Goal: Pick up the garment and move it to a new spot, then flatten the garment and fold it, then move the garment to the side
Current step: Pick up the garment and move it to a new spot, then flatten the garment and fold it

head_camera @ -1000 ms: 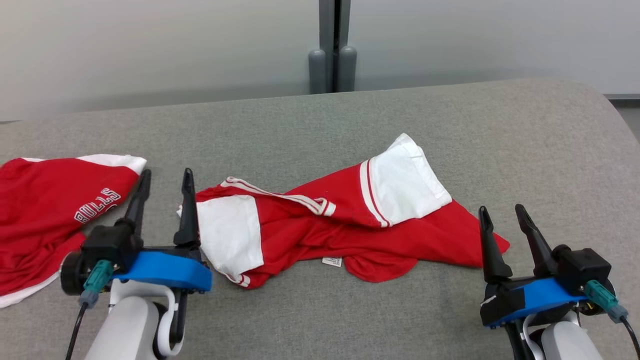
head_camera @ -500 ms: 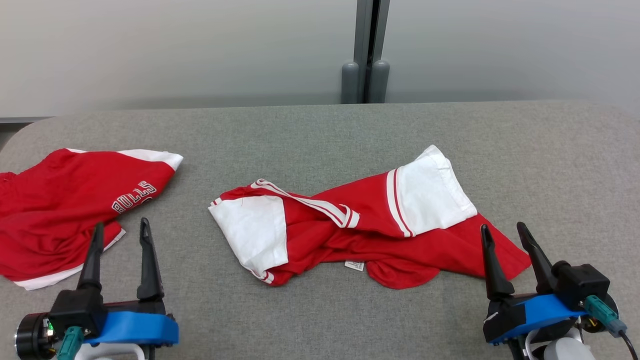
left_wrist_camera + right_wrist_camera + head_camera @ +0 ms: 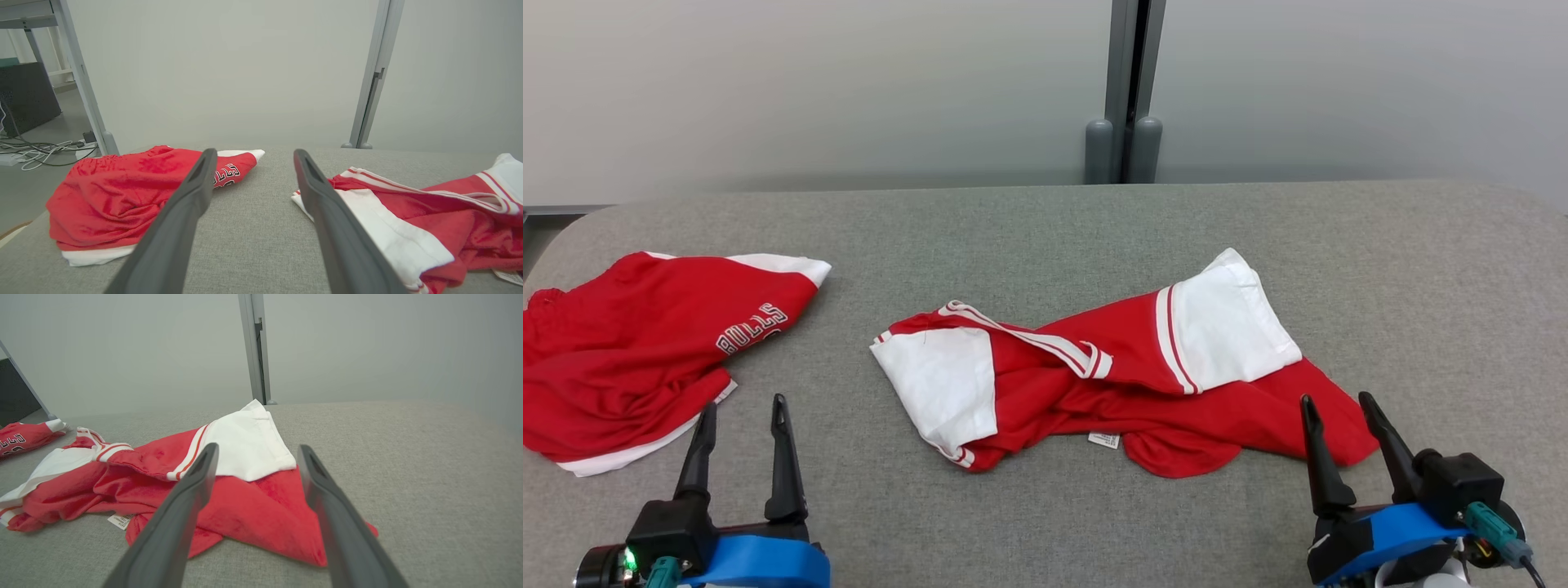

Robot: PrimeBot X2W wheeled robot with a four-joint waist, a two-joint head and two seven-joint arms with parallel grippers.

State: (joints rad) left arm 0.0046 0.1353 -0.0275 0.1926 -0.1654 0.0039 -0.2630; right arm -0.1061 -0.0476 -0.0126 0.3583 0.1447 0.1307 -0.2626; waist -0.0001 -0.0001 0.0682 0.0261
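Left gripper has retreated to 7 o'clock; like right gripper, its fingers gape, empty. Garment lies crumpled; every step remains.

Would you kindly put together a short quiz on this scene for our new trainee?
1. True or false: the left gripper is shut on the BULLS shorts.
2. At which edge of the crumpled jersey does the white label lie? A: the near edge, toward the robot. B: the far edge. C: the left edge.
3. Fill in: the right gripper has its jaws ___.
Key: 1 false, it is open and apart from them; 2 A; 3 open.
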